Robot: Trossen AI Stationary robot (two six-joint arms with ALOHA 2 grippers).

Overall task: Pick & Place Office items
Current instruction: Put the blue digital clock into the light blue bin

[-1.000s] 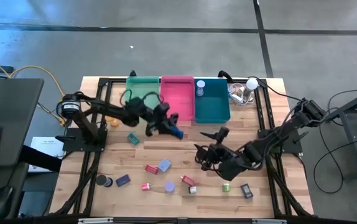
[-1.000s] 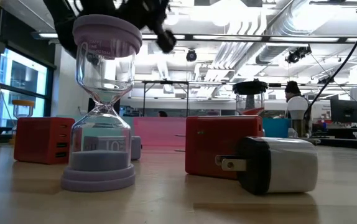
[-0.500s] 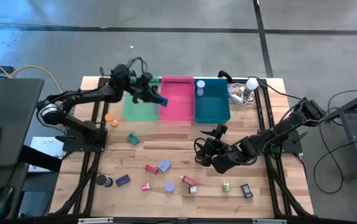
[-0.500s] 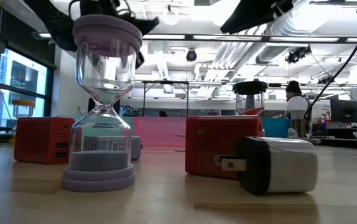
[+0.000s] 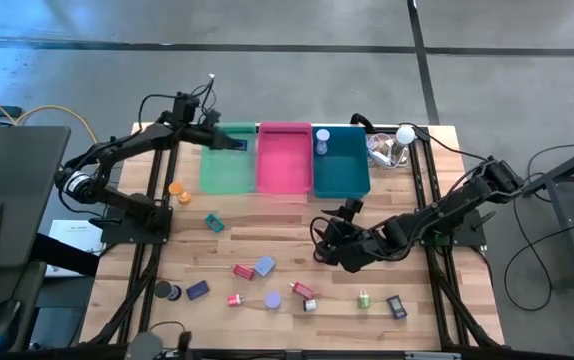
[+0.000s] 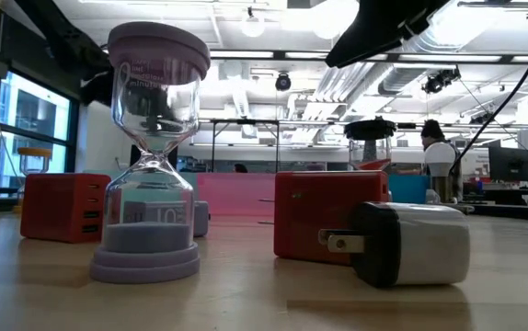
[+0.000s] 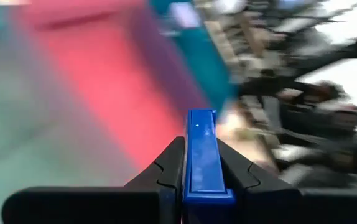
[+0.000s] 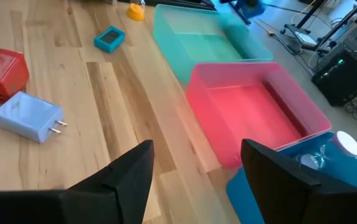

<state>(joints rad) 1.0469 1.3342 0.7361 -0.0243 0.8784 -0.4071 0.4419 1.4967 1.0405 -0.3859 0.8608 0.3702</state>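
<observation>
My left gripper (image 5: 233, 142) is shut on a small blue office item (image 7: 201, 155) and hangs above the far part of the green bin (image 5: 225, 172). The pink bin (image 5: 284, 160) and the teal bin (image 5: 342, 165) stand to its right. My right gripper (image 5: 321, 243) hovers open over the middle of the table with nothing between its fingers (image 8: 129, 177). Several small office items lie on the near half: a teal one (image 5: 213, 223), a red block (image 5: 243, 271), a lavender plug (image 5: 265, 266), a dark roll (image 5: 167, 291). My left gripper pinches the blue item by its two long sides (image 7: 191, 177) between its two fingers. The item lies along the fingers and its free end (image 7: 201, 118) sticks out past the tips. The fingers come from the table's left, slanting a little down. The item is lifted clear above the green bin.
A white bulb with clear plastic clutter (image 5: 391, 146) sits at the far right. A clear, white-capped thing (image 5: 322, 143) lies in the teal bin. An orange item (image 5: 176, 189) lies left of the green bin. In the low view a lavender hourglass (image 6: 152, 156) stands close by.
My left gripper has carried the blue item from the table's middle, in front of the pink bin, toward the far edge and the left until it is above the green bin, turning as it went. It has stayed shut on the item.
</observation>
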